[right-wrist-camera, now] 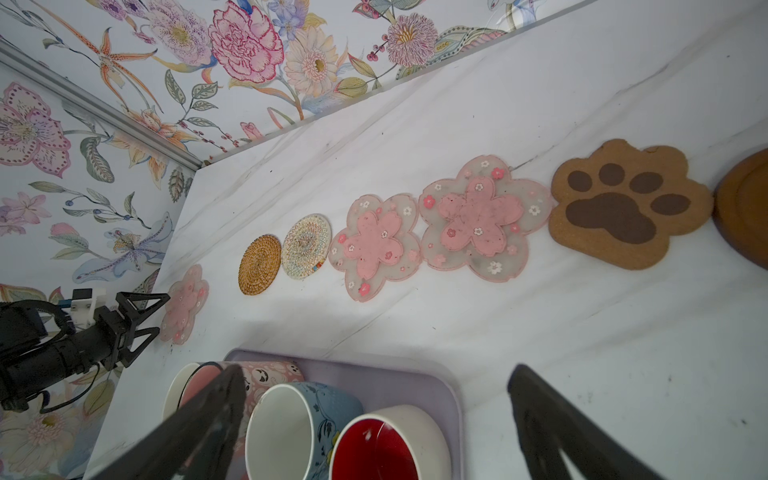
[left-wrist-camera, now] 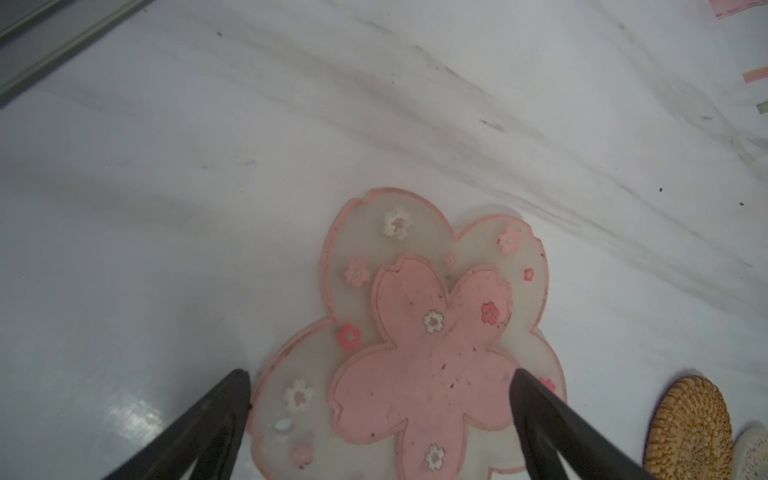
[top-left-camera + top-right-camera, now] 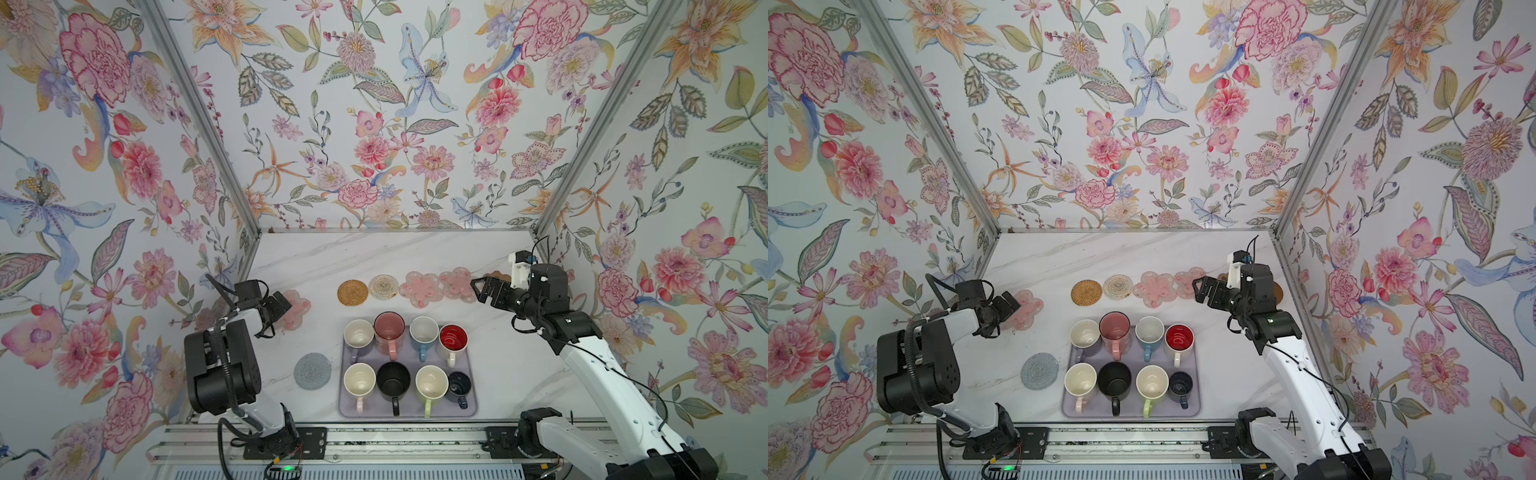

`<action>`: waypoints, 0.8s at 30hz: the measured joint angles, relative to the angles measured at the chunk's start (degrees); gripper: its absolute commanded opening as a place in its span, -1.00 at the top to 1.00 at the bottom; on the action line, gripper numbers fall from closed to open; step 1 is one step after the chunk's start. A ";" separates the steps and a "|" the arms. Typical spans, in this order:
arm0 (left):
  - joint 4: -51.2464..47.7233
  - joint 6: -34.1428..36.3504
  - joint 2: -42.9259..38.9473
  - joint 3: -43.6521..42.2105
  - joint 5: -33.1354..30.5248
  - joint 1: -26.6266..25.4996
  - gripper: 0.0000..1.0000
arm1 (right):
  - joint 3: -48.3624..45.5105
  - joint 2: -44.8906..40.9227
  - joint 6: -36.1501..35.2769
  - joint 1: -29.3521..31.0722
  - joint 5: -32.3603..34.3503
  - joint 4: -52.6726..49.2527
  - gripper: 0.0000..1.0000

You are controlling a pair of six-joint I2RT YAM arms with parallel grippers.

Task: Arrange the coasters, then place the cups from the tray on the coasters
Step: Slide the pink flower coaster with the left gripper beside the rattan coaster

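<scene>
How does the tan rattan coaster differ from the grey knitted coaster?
The tan rattan coaster is golden brown and tightly coiled; the grey knitted coaster is pale grey. The rattan one lies in the row beyond the tray; the grey one lies alone, left of the tray. Both are round and bare.

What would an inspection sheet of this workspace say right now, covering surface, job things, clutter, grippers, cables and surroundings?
Surface: white marble table, a few dark specks.
Job's things: six coasters in a back row; a flower coaster apart at left; a grey coaster beside the tray; eight cups upright on the tray.
Clutter: nothing seen.
Grippers: left gripper open over the lone flower coaster; right gripper open above the row's right end, empty.
Cables: black cables run along both arms, clear of the cups.
Surroundings: floral walls, metal rail in front.
</scene>
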 measured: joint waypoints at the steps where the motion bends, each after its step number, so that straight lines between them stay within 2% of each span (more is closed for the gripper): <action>1: 0.22 0.00 0.02 0.00 0.24 0.00 -0.98 | 0.00 0.04 0.15 0.00 0.00 0.00 -0.98; 9: 0.90 -0.85 0.11 0.00 2.36 -0.70 -0.98 | 0.00 0.42 0.52 0.00 -0.09 0.04 -0.98; 24: 1.70 -2.25 3.61 3.65 2.67 -7.54 -0.98 | 0.00 0.57 0.83 0.00 -0.85 0.07 -0.99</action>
